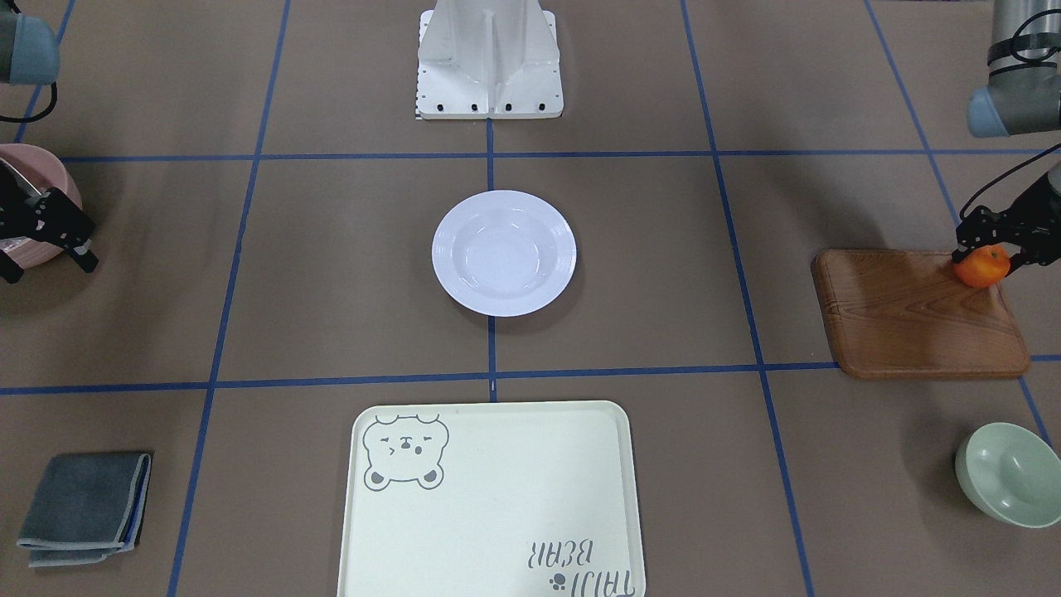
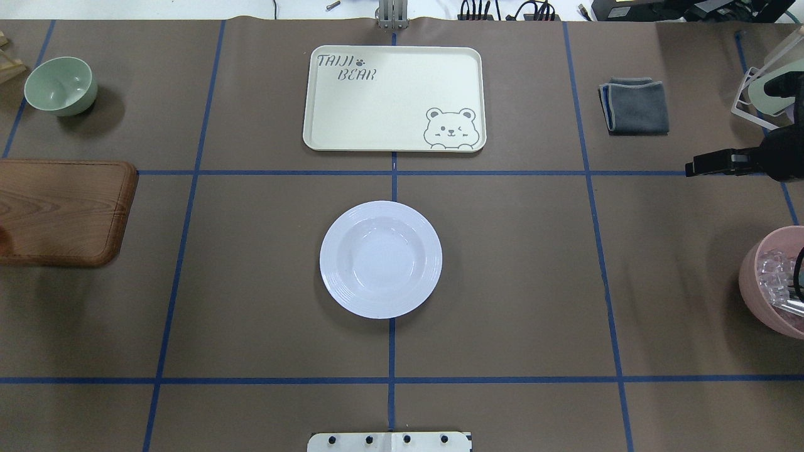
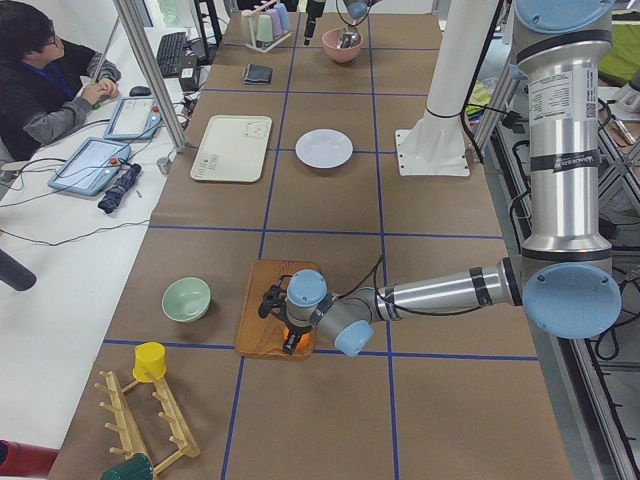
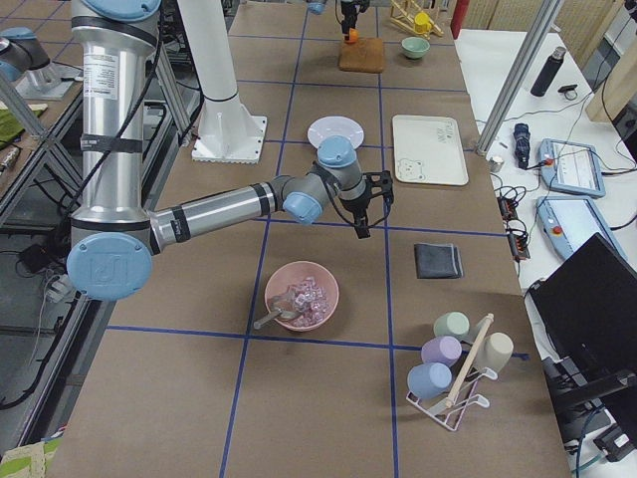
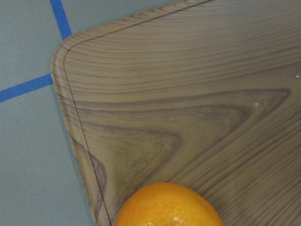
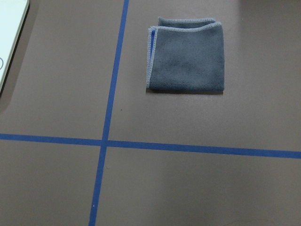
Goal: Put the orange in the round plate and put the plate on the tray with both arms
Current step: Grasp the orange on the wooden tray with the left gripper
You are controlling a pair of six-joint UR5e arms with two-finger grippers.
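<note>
The orange (image 1: pixel 982 266) is at the near-robot corner of a brown wooden board (image 1: pixel 912 319). My left gripper (image 1: pixel 986 257) is over it, a black finger on each side, not yet shut on the fruit. In the left wrist view the orange (image 5: pixel 168 207) fills the bottom edge above the board's corner. The white round plate (image 1: pixel 504 253) lies empty at the table's centre. The cream bear tray (image 1: pixel 489 506) lies empty beyond it, on the operators' side. My right gripper (image 1: pixel 47 269) hangs open and holds nothing, in front of the pink bowl (image 2: pixel 772 282).
A pale green bowl (image 1: pixel 1007 473) sits past the board. A folded grey cloth (image 1: pixel 87 506) lies on my right side, below the right wrist camera. The pink bowl holds clear pieces and a spoon. A cup rack (image 4: pixel 453 373) and a seated person (image 3: pixel 45 80) are off to the sides.
</note>
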